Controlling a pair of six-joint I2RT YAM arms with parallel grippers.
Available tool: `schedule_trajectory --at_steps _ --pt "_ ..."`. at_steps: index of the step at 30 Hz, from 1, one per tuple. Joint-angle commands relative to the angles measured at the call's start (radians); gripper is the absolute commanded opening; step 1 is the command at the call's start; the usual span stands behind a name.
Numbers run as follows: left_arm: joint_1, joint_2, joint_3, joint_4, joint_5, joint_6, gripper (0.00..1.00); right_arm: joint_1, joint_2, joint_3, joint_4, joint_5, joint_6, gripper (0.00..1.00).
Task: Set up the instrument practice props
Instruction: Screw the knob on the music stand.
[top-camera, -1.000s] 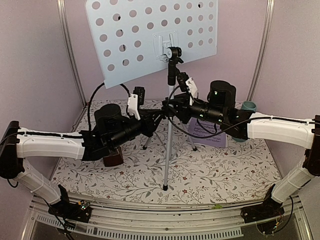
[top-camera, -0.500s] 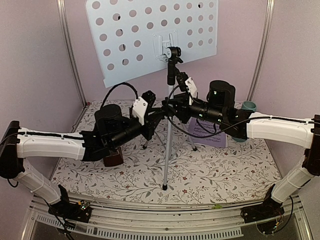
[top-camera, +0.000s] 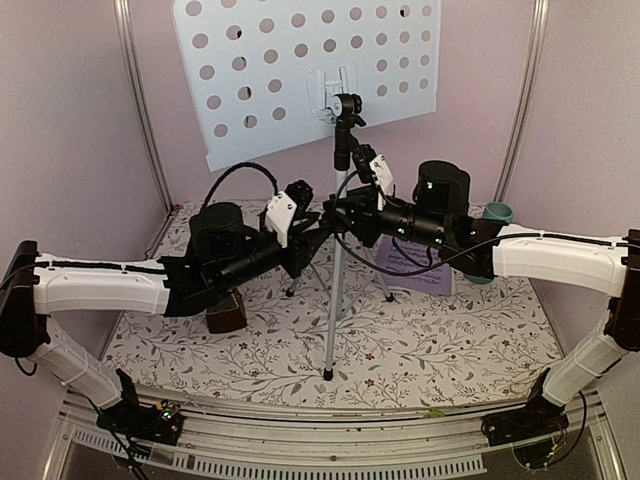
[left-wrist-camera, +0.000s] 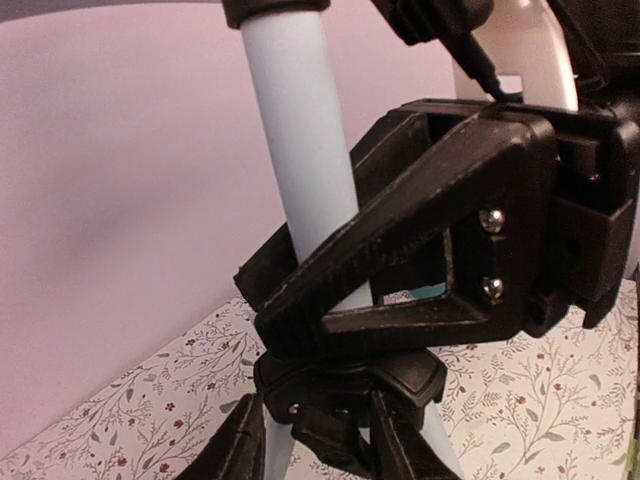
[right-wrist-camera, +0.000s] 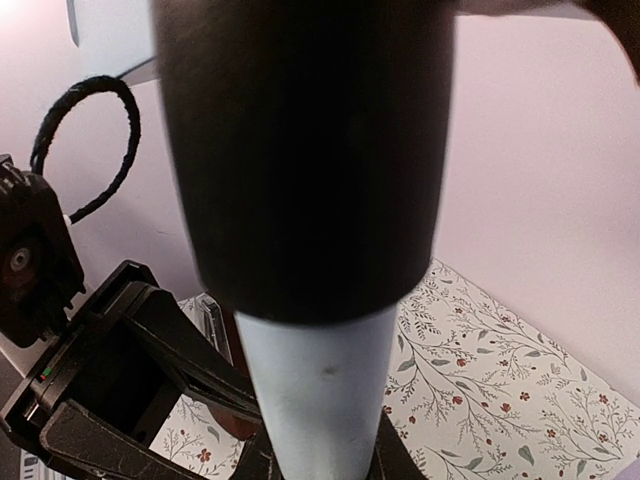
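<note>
The music stand's pale-blue perforated desk tops a silver pole on tripod legs. My right gripper is shut on the pole just above the black tripod hub. One of its fingers wraps the pole in the left wrist view. My left gripper is open just left of the pole. Its spread fingers show in the right wrist view beside the pole. The dark-red metronome sits under my left arm. White-lilac sheet music lies under my right arm.
A teal cup stands at the back right behind my right arm. The floral cloth covers the table. Lilac walls and metal corner posts close in the back and sides. The tripod's front foot stands near the table's front edge.
My left gripper has turned and opened wider. The stand's desk has shifted slightly and its front foot has slid a little left. The right arm has held still.
</note>
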Motion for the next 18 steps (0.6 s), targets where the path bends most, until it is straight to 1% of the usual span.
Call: schedule_trajectory --at_steps 1,5,11,14,16,18 --pt "0.01 -0.012 0.016 0.016 0.128 -0.131 0.37 0.03 0.076 -0.039 -0.216 -0.057 0.016 0.0" --pt "0.036 -0.021 0.011 0.033 0.164 -0.242 0.32 0.029 0.077 -0.04 -0.217 -0.055 0.016 0.0" --pt "0.061 -0.033 -0.016 0.063 0.203 -0.38 0.27 0.029 0.074 -0.038 -0.22 -0.055 0.016 0.0" --pt "0.071 -0.042 -0.031 0.072 0.211 -0.421 0.27 0.029 0.075 -0.035 -0.224 -0.055 0.016 0.0" --pt "0.081 -0.055 -0.053 0.086 0.221 -0.447 0.31 0.029 0.075 -0.033 -0.226 -0.055 0.016 0.0" --pt "0.089 -0.069 -0.073 0.103 0.226 -0.477 0.33 0.03 0.075 -0.032 -0.229 -0.055 0.016 0.0"
